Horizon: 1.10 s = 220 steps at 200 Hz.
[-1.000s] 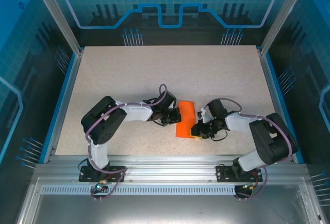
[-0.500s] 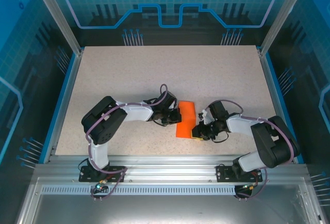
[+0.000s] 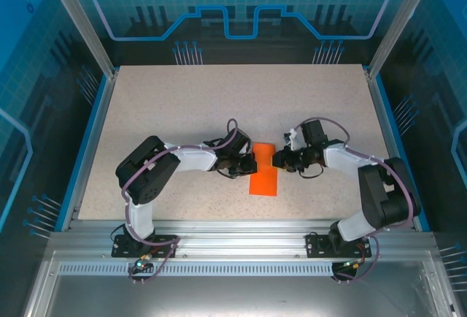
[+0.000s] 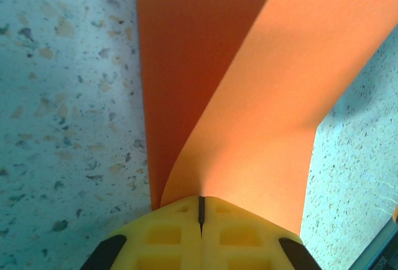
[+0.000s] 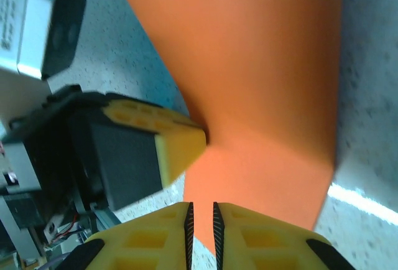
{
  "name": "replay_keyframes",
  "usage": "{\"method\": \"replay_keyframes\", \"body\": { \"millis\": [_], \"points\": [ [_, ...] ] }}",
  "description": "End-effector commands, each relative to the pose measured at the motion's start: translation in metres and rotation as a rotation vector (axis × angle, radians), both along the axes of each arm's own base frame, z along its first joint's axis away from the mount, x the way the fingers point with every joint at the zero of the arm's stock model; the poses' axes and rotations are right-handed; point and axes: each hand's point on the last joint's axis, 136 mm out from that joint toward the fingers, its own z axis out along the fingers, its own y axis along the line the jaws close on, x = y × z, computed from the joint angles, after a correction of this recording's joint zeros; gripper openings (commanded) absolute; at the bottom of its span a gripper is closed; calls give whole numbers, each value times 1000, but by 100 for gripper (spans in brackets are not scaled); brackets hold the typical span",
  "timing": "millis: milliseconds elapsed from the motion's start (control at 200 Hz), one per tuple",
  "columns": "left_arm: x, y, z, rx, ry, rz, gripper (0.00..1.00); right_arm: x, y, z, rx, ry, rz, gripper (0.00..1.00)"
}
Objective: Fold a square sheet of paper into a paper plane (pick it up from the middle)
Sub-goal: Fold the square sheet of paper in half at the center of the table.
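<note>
Since both wrist cameras sit right against the work, I take positions from the overhead view first.

Orange sheet of paper [image 3: 264,177]: lies on the speckled table [image 3: 182,105], near the front edge and about midway across, between the two arms. It is folded down to a narrow, roughly oblong shape, with the long axis running front to back.

Left gripper [image 4: 200,203]: reaches in from the left and meets the paper's left edge toward its far end. On my left wrist camera the two yellow fingertips [image 4: 168,226] are pressed together with just a hairline seam between them. The paper comes straight out of that seam. One layer curls up and away to the right, and a darker, shaded layer lies lower on the left. I log this gripper as clamped on the paper.

Right gripper [image 5: 202,208]: comes in from the right at the paper's right edge near the far end, opposite the left gripper and close to it. On the right wrist camera its yellow fingers [image 5: 261,232] stand almost together with a slim slit between them. The paper's near edge runs up to the fingertips. I cannot tell whether they actually pinch it. The same view shows a yellow fingertip of the left gripper touching the paper's edge.
</note>
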Motion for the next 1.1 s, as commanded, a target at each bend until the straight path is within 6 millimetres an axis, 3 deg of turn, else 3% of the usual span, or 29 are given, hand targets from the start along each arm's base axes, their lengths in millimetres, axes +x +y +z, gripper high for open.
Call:
{"method": "replay_keyframes", "body": {
  "millis": [0, 150, 365, 460, 610, 705, 1095],
  "points": [
    [-22, 14, -30, 107, 83, -28, 0, 10, 1, -7, 21, 21, 15, 18],
    [-23, 15, -31, 111, 85, -29, 0, 17, -9, -34, -32, 71, -20, 18],
    [-23, 14, -32, 112, 87, -29, 0, 8, -18, -69, -66, 155, -41, 17],
    [-23, 16, -32, 118, 89, -30, 0, 9, -19, -63, -60, 150, -46, 17],
    [-24, 16, -33, 119, 91, -29, 0, 24, -14, -28, -34, 68, -39, 18],
    [-23, 15, -34, 118, 92, -28, 0, 34, -11, -19, -14, 45, -30, 18],
    [-23, 15, -34, 119, 92, -30, 0, 46, -21, -58, -79, 121, -57, 16]
  ]
}}
